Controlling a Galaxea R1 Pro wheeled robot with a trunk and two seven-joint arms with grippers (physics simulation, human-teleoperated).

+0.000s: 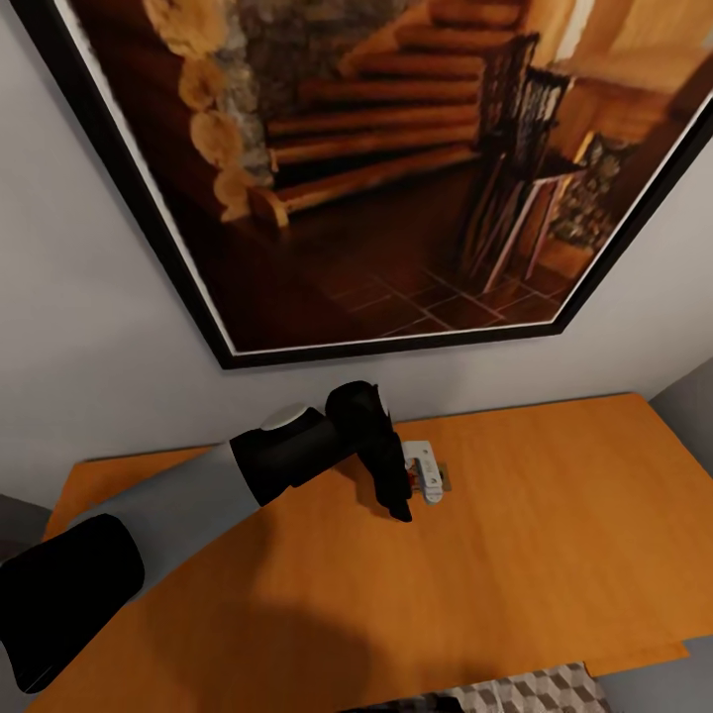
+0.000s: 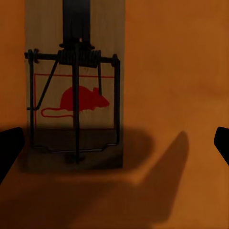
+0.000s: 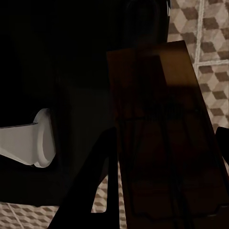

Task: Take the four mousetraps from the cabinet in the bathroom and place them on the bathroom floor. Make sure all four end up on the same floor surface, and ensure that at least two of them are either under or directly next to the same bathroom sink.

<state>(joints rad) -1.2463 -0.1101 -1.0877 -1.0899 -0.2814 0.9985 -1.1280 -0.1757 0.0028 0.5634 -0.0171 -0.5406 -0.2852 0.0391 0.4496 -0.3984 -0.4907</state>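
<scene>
Grey wall with large framed staircase picture [image 1: 376,168] hanging above orange-brown cabinet [image 1: 555,515] top. Left end effector [image 1: 396,485] hovering spread wide over mousetrap [image 2: 74,90], fingertips [image 2: 9,148] showing at either side, not touching. Mousetrap lying flat on cabinet top, red mouse print facing up. Right end effector [image 3: 210,171] gripping second mousetrap [image 3: 164,138], held in shadow above cube-patterned bathroom floor [image 3: 210,43].

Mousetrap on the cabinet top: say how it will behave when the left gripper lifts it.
The mousetrap looks like a flat, stiff wooden board, so probably light and unlikely to roll. Its thin wire parts could snag or spring. Lying flush on the cabinet top, it may slide before lifting.
</scene>
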